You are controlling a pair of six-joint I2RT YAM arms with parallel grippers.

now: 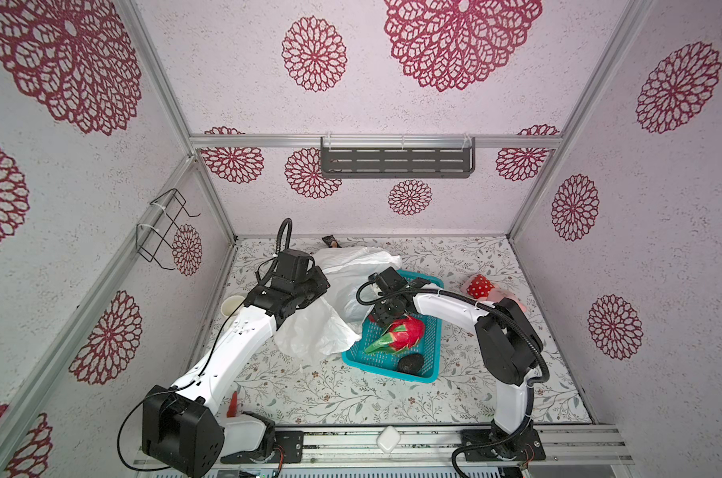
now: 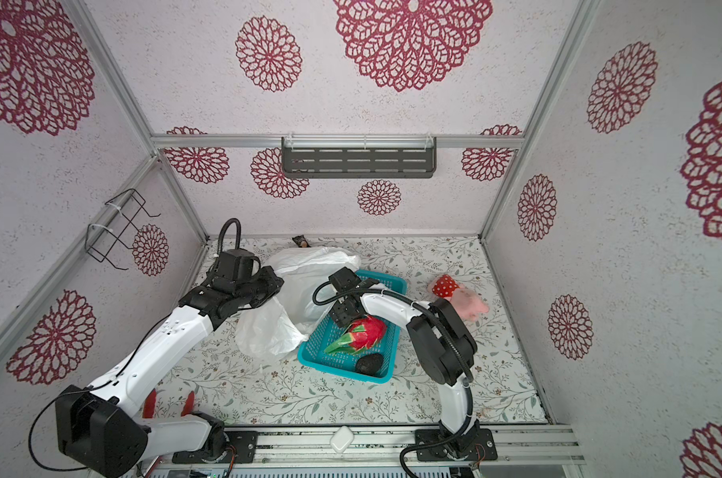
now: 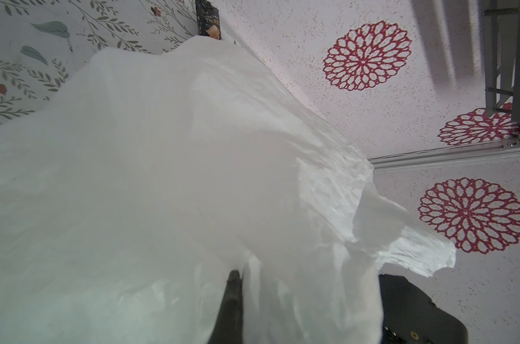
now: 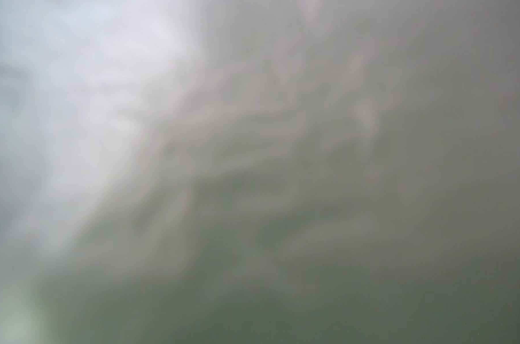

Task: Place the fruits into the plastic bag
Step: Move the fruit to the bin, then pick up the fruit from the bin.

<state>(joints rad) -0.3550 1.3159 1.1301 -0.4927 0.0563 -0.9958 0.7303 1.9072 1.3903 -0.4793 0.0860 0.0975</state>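
Right wrist view wholly blurred, plastic bag [image 3: 163, 178] draping left fingers [image 3: 233, 297]

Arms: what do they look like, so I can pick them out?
Both match: left arm and right arm have smooth white curved links between boxy black joint housings. A ribbed black hose runs along the right one; a thin black cable loops at the left base. The left gripper's finger is dark.
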